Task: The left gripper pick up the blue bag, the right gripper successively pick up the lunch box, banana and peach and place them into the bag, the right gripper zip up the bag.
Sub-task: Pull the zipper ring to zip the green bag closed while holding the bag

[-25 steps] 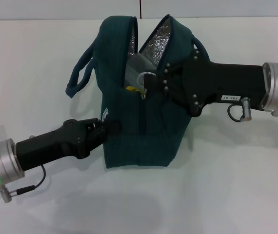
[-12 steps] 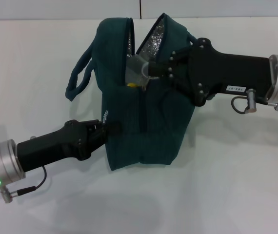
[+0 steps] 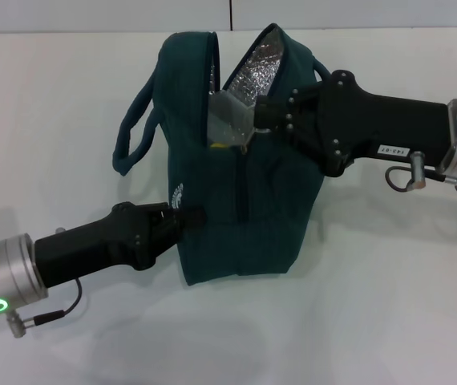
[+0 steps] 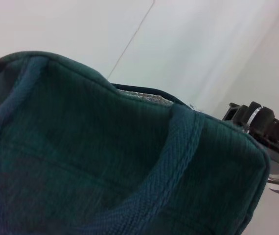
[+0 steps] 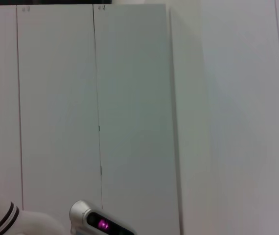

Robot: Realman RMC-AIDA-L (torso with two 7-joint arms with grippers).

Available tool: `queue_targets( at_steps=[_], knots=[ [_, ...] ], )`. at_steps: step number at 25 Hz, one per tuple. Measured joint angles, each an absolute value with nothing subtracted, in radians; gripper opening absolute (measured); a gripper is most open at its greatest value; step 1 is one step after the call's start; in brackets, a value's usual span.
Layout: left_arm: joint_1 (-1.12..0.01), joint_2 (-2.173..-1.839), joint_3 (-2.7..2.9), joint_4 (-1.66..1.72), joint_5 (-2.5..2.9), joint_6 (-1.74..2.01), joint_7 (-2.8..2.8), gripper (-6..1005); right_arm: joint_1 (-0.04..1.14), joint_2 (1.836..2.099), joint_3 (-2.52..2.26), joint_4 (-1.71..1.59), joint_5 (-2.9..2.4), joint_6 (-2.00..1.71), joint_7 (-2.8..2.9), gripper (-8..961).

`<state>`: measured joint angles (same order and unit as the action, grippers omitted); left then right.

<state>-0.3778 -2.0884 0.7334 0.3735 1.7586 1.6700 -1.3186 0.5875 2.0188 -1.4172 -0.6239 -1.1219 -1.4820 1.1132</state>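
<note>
Head view: nearest, at seven o'clock, the left gripper pinches the blue bag at its side panel near the logo. The bag stands at centre, its zip running twelve to six. Farther, from three o'clock, the right gripper pinches the zip pull at the half-open mouth.

2 black arms, silver cylindrical joints, green ring light, white label.
</note>
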Motion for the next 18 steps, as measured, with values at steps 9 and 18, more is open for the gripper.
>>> queue_targets(
  at_steps=[9, 18],
  knots=[
    [-0.378, -2.088, 0.747, 0.368, 1.755, 1.667, -1.288, 69, 0.596, 2.018, -1.424, -0.632, -1.124, -1.514, 1.13, 5],
    [-0.373, -2.088, 0.74, 0.361, 1.729, 1.665, -1.292, 74, 0.535, 2.016, -1.419, -0.651, -1.127, -1.62, 1.122, 5]
  ],
)
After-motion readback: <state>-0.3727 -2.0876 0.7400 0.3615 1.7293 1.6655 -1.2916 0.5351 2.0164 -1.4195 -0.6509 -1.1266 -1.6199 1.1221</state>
